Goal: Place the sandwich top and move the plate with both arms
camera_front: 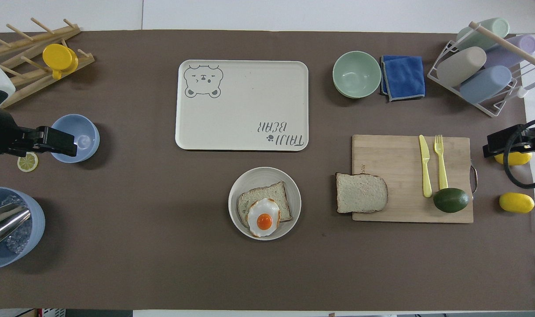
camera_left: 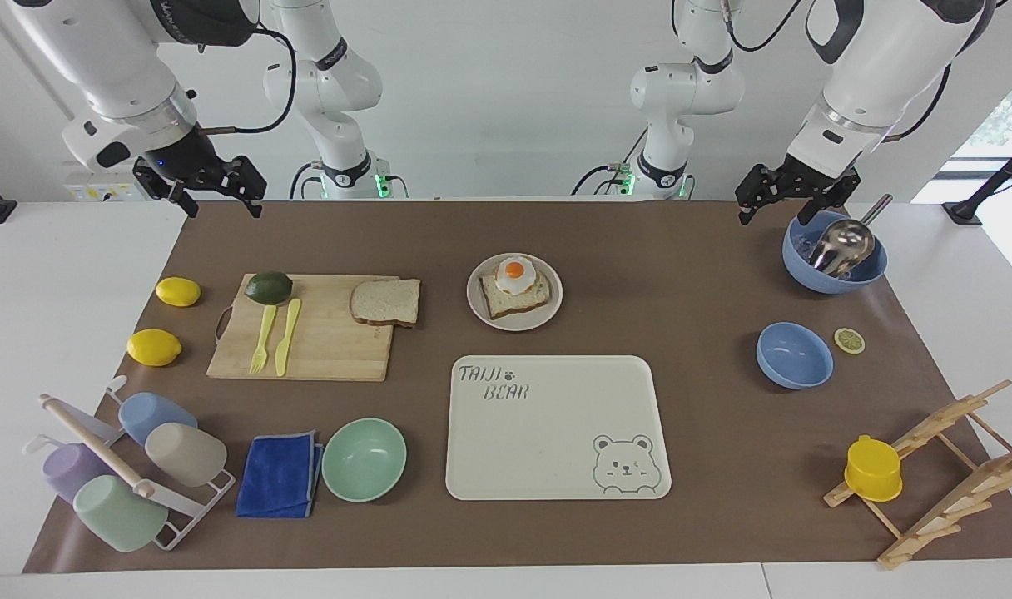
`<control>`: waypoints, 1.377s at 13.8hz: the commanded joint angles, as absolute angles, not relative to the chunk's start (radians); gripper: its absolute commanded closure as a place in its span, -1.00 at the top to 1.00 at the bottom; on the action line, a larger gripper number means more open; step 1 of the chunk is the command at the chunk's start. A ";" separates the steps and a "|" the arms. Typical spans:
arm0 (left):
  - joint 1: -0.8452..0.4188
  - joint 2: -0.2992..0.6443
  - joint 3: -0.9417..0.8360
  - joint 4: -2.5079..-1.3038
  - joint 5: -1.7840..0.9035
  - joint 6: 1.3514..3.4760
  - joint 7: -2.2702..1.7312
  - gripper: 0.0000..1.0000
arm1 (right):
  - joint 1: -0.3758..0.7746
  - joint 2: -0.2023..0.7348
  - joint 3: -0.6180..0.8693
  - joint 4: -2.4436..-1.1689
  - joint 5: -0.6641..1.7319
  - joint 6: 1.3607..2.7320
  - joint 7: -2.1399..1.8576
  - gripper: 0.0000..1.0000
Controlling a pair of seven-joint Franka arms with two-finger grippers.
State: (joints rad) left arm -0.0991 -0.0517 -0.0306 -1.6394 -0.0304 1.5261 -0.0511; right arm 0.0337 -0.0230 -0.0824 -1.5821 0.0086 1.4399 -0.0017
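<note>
I see both arms raised at the two ends of the bench, neither touching anything. The right gripper [camera_left: 215,187] hangs from a wrist angled down and inward, over the middle of the brown mat's side at the right arm's end, above the area near the lemons; its jaws are spread apart and hold nothing. The left gripper [camera_left: 793,193] hangs in a mirrored pose at the left arm's end, wrist tilted down, high above the mat near the small empty blue bowl; its jaws are also released and empty.

The sandwich top [camera_left: 385,301] lies flat on the cutting board [camera_left: 306,341], at the board's corner toward the middle of the bench, its edge slightly overhanging the board. On the same board I see an avocado [camera_left: 269,287], a yellow-green fork [camera_left: 262,339] and a matching knife [camera_left: 288,336].

The plate [camera_left: 481,312] sits on the mat near the middle of the bench, beside the board and well apart from both grippers. On it rests a bread slice [camera_left: 506,298] with a fried egg [camera_left: 516,274] on top. The bear tray [camera_left: 556,428] lies just farther from the robots than the plate, bare of items. The mint-green bowl [camera_left: 364,459] and a folded blue cloth [camera_left: 280,476] sit beside the tray, toward the right arm's end.
</note>
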 commanded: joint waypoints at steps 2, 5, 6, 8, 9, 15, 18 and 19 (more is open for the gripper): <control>-0.101 -0.069 -0.028 -1.652 -0.017 1.522 -0.046 1.00 | 0.028 -0.021 -0.078 -1.571 0.012 1.444 0.001 1.00; -0.101 -0.069 -0.028 -1.652 -0.015 1.522 -0.046 1.00 | 0.034 -0.028 -0.075 -1.578 0.012 1.447 0.014 1.00; -0.101 -0.069 -0.028 -1.652 -0.017 1.520 -0.046 1.00 | 0.034 -0.032 -0.075 -1.586 0.014 1.436 0.009 1.00; -0.101 -0.069 -0.028 -1.652 -0.017 1.522 -0.046 1.00 | 0.035 -0.038 -0.074 -1.598 0.014 1.431 -0.039 1.00; -0.101 -0.069 -0.028 -1.652 -0.017 1.522 -0.046 1.00 | 0.038 -0.046 -0.060 -1.621 0.015 1.456 -0.052 1.00; -0.101 -0.069 -0.028 -1.652 -0.017 1.522 -0.046 1.00 | 0.384 0.056 0.002 -1.769 -0.247 1.640 0.314 1.00; -0.101 -0.069 -0.028 -1.652 -0.015 1.520 -0.046 1.00 | 0.465 0.199 0.002 -1.772 -0.307 1.703 0.550 1.00; -0.101 -0.069 -0.028 -1.652 -0.017 1.522 -0.046 1.00 | 0.491 0.263 0.003 -1.764 -0.310 1.713 0.611 1.00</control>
State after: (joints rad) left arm -0.0991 -0.0517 -0.0306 -1.6394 -0.0304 1.5261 -0.0511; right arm 0.4841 0.1645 0.0082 -1.7848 -0.2852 1.6848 0.5267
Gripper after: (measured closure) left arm 0.000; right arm 0.000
